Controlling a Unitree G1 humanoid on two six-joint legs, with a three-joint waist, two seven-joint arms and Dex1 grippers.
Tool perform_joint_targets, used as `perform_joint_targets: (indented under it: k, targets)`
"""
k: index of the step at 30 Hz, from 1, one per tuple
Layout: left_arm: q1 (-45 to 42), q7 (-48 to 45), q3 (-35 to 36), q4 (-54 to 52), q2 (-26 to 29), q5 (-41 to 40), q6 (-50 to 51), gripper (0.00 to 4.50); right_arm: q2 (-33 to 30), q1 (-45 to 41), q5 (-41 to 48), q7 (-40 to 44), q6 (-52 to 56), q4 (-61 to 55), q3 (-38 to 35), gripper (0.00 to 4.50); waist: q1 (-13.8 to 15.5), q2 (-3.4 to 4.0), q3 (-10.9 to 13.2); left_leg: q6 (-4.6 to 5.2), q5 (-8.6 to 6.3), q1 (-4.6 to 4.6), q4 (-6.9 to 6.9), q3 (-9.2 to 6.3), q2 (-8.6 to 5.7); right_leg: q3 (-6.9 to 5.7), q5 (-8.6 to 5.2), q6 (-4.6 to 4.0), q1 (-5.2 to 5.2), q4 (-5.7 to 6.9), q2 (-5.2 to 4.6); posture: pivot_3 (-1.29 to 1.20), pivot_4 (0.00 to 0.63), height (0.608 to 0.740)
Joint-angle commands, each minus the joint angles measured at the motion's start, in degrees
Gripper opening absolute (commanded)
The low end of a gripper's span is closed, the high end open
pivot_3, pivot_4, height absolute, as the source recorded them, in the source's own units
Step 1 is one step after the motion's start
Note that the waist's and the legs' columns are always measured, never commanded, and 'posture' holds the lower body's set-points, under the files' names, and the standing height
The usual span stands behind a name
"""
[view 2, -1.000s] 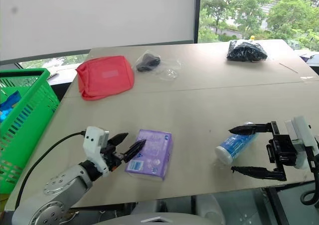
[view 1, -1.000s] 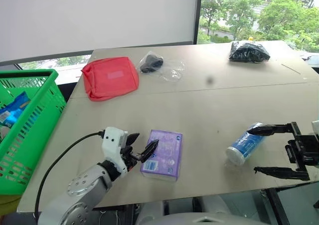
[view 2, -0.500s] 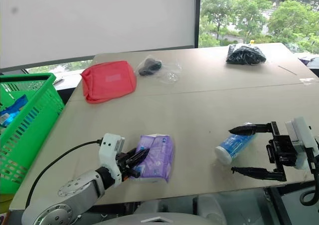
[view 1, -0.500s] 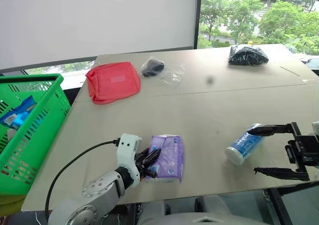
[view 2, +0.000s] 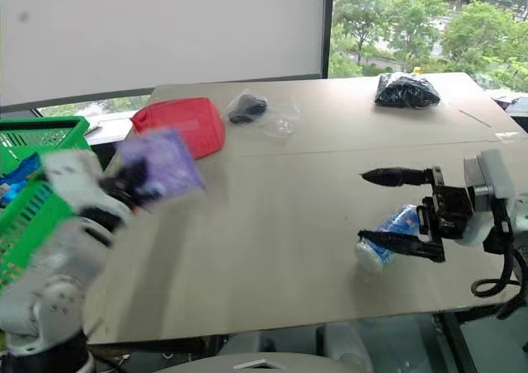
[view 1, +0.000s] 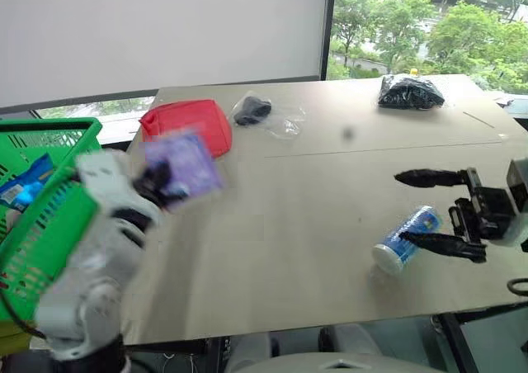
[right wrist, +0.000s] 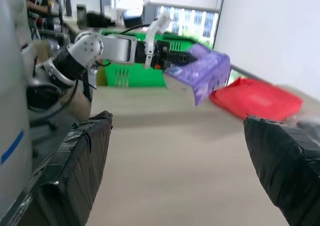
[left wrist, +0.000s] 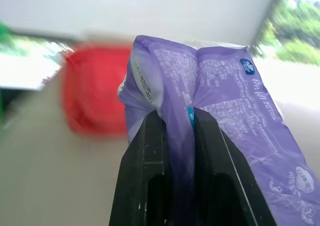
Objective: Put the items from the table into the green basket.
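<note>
Packet (left wrist: 225, 121), purple, soft and light, hung above the tabletop (view 1: 313, 224) beside the green basket (view 1: 41, 216); I had my left claw (left wrist: 175, 136) pinching its folded edge, right claw (view 1: 425, 208) spread.

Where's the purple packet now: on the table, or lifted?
Lifted: the left gripper is shut on the purple packet, which is clear of the table, beside the green basket.

Purple packet (left wrist: 235, 116), red pouch (view 1: 186, 124), green basket (view 1: 45, 216).
</note>
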Motion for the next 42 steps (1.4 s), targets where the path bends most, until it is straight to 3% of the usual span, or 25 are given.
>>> perform_joint_targets:
  k: [1,5,9,15,24,29,32,36,38,42]
  targets:
    - [-5.01,3.2,8.25,6.3,7.59,6.13,-1.53,0.11,2.11,-3.97,2.38,-3.89,1.58,-0.92,1.35,4.5,0.18,-0.2,-0.13,-0.07,0.04,-0.31,-0.01,-0.02,-0.07,-0.02,0.03,0.02,-0.41,0.03,-0.12,0.0,0.015,0.74]
    - [-5.36,3.96,14.12,13.87,14.17,12.5,-2.36,0.11,4.45,-8.05,2.02,-5.69,2.27,-0.47,3.48,4.5,0.45,-0.47,-0.36,-0.08,0.04,-1.33,-0.01,-0.03,-0.12,-0.04,0.06,0.02,-1.6,0.11,-0.27,0.01,0.009,0.74]
    - [-2.25,-1.79,19.16,22.24,18.71,16.07,-6.58,0.11,6.02,-11.92,1.11,-10.1,4.01,-1.19,5.63,4.5,1.37,-0.64,-0.51,-0.1,0.05,-1.94,0.0,-0.09,-0.13,-0.13,0.07,0.01,-2.2,0.13,-0.35,0.02,0.003,0.74]
    - [-4.17,-6.05,19.14,39.82,23.0,20.87,-17.68,0.11,8.22,-14.46,1.39,-12.29,4.82,-2.55,7.72,4.5,3.08,-0.94,-0.85,-0.18,0.09,-2.03,0.01,-0.16,-0.13,-0.3,0.14,-0.1,-2.29,0.19,-0.42,0.02,0.0,0.74]
    - [-6.93,-9.64,15.33,45.03,22.97,23.02,-24.06,4.17,7.92,-11.45,-0.07,-10.29,3.15,-2.24,6.28,4.5,2.77,-1.29,-1.48,-0.22,0.11,-2.08,0.0,-0.66,-0.35,-0.83,0.17,-0.12,-2.12,0.19,-0.75,-0.01,0.0,0.74]
    - [-8.98,-17.28,12.64,39.95,19.96,16.78,-23.52,4.17,5.46,-6.71,-3.45,-9.01,1.59,-1.65,4.4,4.5,2.63,-1.14,-1.67,-0.23,0.12,-2.09,0.0,-0.68,-0.35,-0.86,0.17,-0.12,-2.13,0.22,-0.75,-0.02,0.0,0.74]
    - [-6.16,-27.54,9.38,31.07,17.49,9.14,-20.09,4.17,2.39,-1.23,-8.73,-10.8,0.53,-2.31,2.59,4.5,2.75,-1.16,-1.81,-0.23,0.12,-2.12,0.01,-0.69,-0.37,-0.89,0.17,-0.12,-2.12,0.23,-0.8,-0.04,0.005,0.74]
    - [6.33,-43.57,4.54,15.36,18.08,-2.58,-10.93,4.17,-3.88,6.64,-18.06,-5.71,-7.04,-0.18,-1.09,4.5,2.12,-0.87,-1.92,-0.21,0.11,-2.11,0.02,-0.63,-0.39,-0.85,0.17,-0.12,-2.12,0.22,-0.85,-0.09,0.014,0.74]
    - [13.32,-50.73,2.81,8.69,20.03,-6.75,-7.56,4.17,-7.73,6.22,-24.29,-0.78,-15.09,5.77,-0.44,4.5,0.78,-0.56,-1.9,-0.18,0.09,-2.05,0.01,-0.5,-0.38,-0.81,0.16,-0.12,-2.08,0.2,-0.86,-0.1,0.017,0.74]
    - [24.25,-62.43,-0.04,-0.66,25.44,-5.87,-7.5,4.17,-14.21,0.39,-32.86,9.8,-28.97,20.96,5.11,4.5,-1.2,-0.3,-1.68,-0.01,0.0,-1.72,0.0,-0.19,-0.24,-0.78,0.17,-0.15,-1.92,0.29,-0.79,-0.09,0.015,0.74]
